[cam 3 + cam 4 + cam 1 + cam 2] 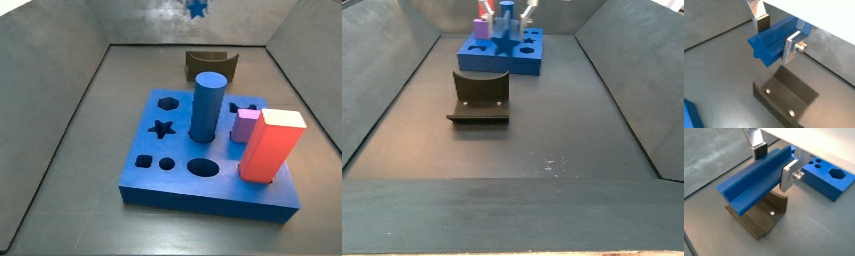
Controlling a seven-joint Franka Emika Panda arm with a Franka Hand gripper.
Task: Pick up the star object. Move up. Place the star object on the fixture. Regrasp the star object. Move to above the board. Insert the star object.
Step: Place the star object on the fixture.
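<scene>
My gripper [776,40] is shut on the star object [764,46], a dark-blue peg with a star-shaped end that lies across between the silver fingers [791,46]. In both wrist views it hangs above the fixture [787,95], apart from it. The other wrist view shows the gripper [773,168], the star object [751,184], the fixture [762,218] and the blue board [827,180] beyond. In a side view the star end [197,8] shows at the very top, high over the fixture [211,63]. The board [160,165] has a free star hole [162,128].
On the board stand a round blue cylinder [207,105], a pink block [246,125] and a tall red block [271,145]. Grey walls slope up around the dark floor. The far side view shows the fixture [480,95] in front of the board [532,60].
</scene>
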